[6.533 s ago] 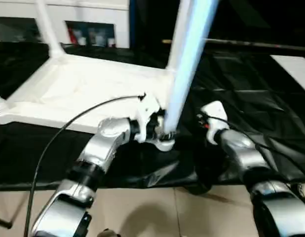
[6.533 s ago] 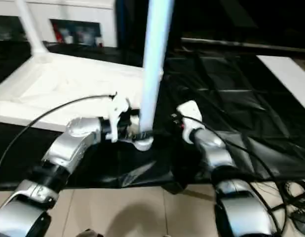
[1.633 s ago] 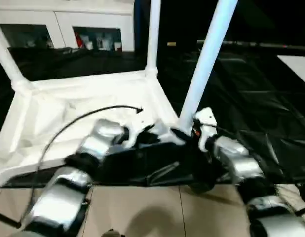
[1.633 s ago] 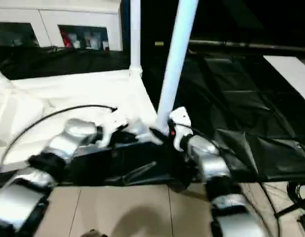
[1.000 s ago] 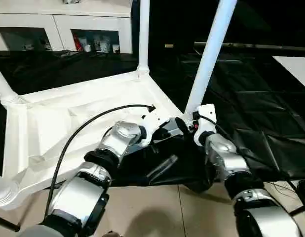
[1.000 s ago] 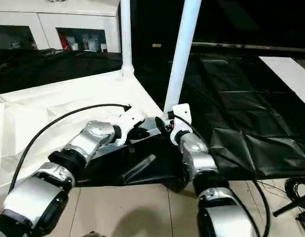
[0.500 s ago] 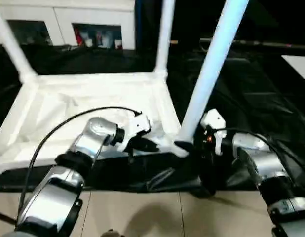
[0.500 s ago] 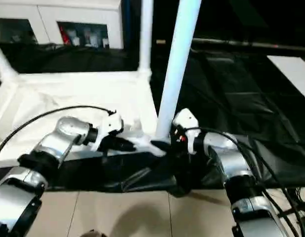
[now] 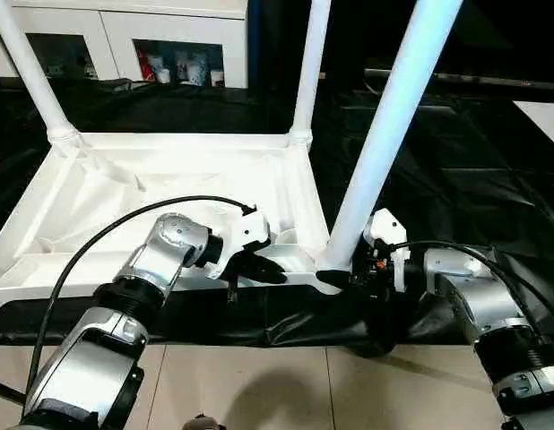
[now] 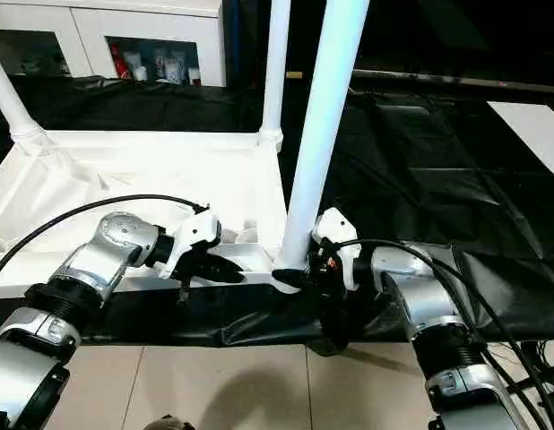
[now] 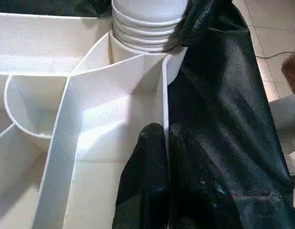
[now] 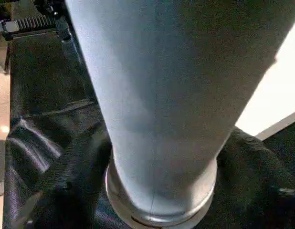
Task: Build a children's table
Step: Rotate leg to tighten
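**Left eye view: three legs stand up from the table top, fourth corner unseen**

Left eye view, nearest first: the left gripper point(image 9: 259, 269) sits at the front edge of the upturned table top point(image 9: 151, 193), which lies ribbed side up on a black sheet point(image 9: 492, 188). In the left wrist view its fingers point(image 11: 154, 157) are pressed together, pinching the thin front rim of the top just short of the corner socket. Beside it, the right gripper point(image 9: 353, 276) sits at the flared foot of the near leg point(image 9: 385, 134), which rises from the front right corner socket. Its jaws seem to stand apart around the base, though whether they press on it I cannot tell. Farther back, a second leg point(image 9: 308, 72) rises from the far right corner and a third leg point(image 9: 30, 76) from the far left. The front left corner lies out of frame, so by my judgement the work is mostly done, with the near leg's seating and that last corner left to confirm
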